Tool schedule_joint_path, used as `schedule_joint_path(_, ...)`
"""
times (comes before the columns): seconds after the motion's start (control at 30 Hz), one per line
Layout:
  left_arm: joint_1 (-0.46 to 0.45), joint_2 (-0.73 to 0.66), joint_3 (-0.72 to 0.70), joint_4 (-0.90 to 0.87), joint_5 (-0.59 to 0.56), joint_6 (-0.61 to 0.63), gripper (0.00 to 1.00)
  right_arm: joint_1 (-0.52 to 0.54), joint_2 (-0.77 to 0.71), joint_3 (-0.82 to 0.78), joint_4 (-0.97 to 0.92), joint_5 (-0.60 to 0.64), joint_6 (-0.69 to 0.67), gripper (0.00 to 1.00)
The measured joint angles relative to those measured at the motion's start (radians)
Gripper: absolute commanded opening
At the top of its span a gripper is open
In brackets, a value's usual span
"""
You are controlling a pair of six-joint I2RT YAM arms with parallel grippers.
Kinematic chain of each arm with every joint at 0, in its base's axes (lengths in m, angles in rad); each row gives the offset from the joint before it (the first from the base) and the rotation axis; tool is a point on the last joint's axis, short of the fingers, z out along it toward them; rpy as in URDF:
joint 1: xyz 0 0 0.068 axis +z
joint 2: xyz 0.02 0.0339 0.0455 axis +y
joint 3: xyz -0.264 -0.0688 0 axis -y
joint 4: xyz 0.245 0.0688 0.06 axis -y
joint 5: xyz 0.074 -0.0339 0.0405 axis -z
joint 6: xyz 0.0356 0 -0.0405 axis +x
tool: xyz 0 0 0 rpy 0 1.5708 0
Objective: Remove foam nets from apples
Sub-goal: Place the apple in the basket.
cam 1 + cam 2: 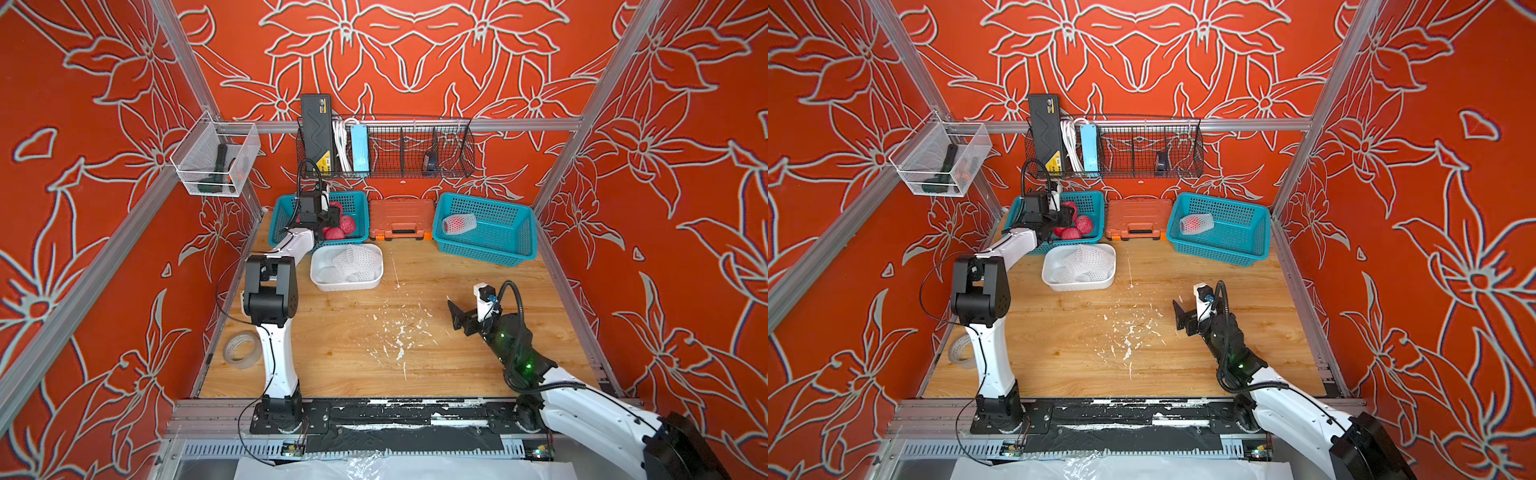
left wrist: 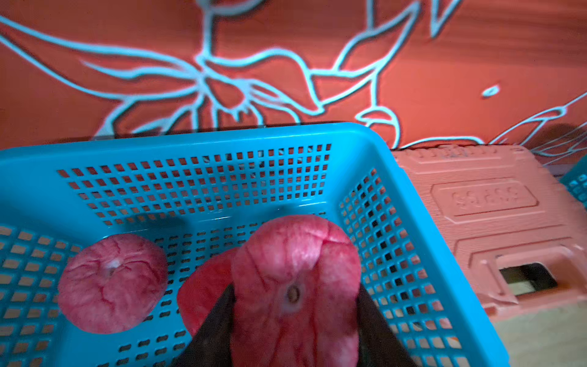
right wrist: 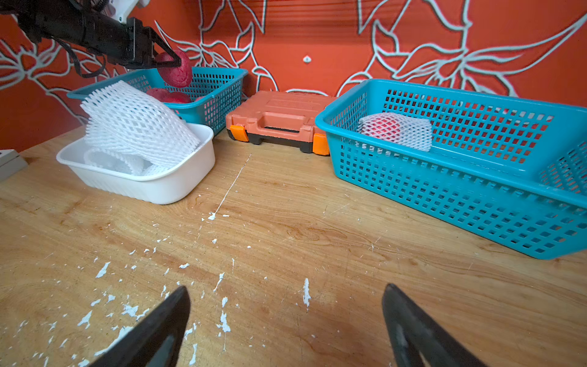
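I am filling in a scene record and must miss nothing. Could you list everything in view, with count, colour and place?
held apple: one, red, above left teal basket
loose apples: at least two, red, in that basket
foam nets: white, at least two piled in white tray, one around the netted apple
netted apple: one, red, in right teal basket
tool case: one, orange, between the baskets
tape roll: one, pale, on the table, near its left edge
wire shelf: one, black, back wall
mesh bin: one, white, side rail
flakes: many, white, on the table
left gripper: black, shut on held apple
right gripper: black, open, empty, over the table
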Motion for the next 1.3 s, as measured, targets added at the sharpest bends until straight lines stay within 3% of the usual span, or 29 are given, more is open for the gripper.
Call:
schedule_joint_path(0.1, 0.018, 0.008, 0.002, -0.015, -0.014, 0.005, 0.55, 0.000, 0.016, 0.000, 0.002, 0.000, 0.002, 0.94)
schedule_joint_path(0.17, 0.026, 0.010, 0.003, -0.023, -0.021, 0.006, 0.55, 0.000, 0.027, 0.000, 0.005, 0.000, 0.002, 0.94)
schedule_joint_path(0.23, 0.034, 0.011, 0.003, -0.033, -0.026, 0.009, 0.68, 0.000, 0.040, 0.000, 0.008, 0.000, 0.003, 0.94)
schedule_joint_path(0.33, 0.037, 0.011, 0.000, -0.033, -0.025, 0.005, 0.75, 0.000, 0.062, 0.002, 0.014, 0.000, 0.006, 0.94)
schedule_joint_path(0.4, 0.037, 0.006, -0.019, -0.024, -0.023, 0.000, 0.87, 0.000, 0.082, 0.009, 0.014, 0.010, 0.011, 0.95)
schedule_joint_path(0.5, 0.037, -0.011, -0.072, -0.014, -0.013, -0.034, 0.88, 0.000, 0.134, 0.039, 0.011, 0.032, 0.028, 0.98)
schedule_joint_path(0.6, 0.036, -0.042, -0.129, -0.008, -0.005, -0.067, 0.97, 0.000, 0.210, 0.098, -0.011, 0.037, 0.040, 0.98)
schedule_joint_path(0.8, 0.036, -0.209, -0.280, 0.049, 0.006, -0.140, 0.97, 0.000, 0.265, 0.163, -0.043, 0.019, 0.065, 0.98)
schedule_joint_path(1.0, 0.011, -0.492, -0.491, 0.188, 0.005, -0.206, 0.98, -0.015, 0.274, 0.232, -0.089, -0.004, 0.114, 0.98)
schedule_joint_path(1.3, -0.208, -0.832, -0.761, 0.308, -0.071, -0.242, 0.98, -0.033, 0.473, 0.597, -0.129, -0.037, 0.146, 0.92)
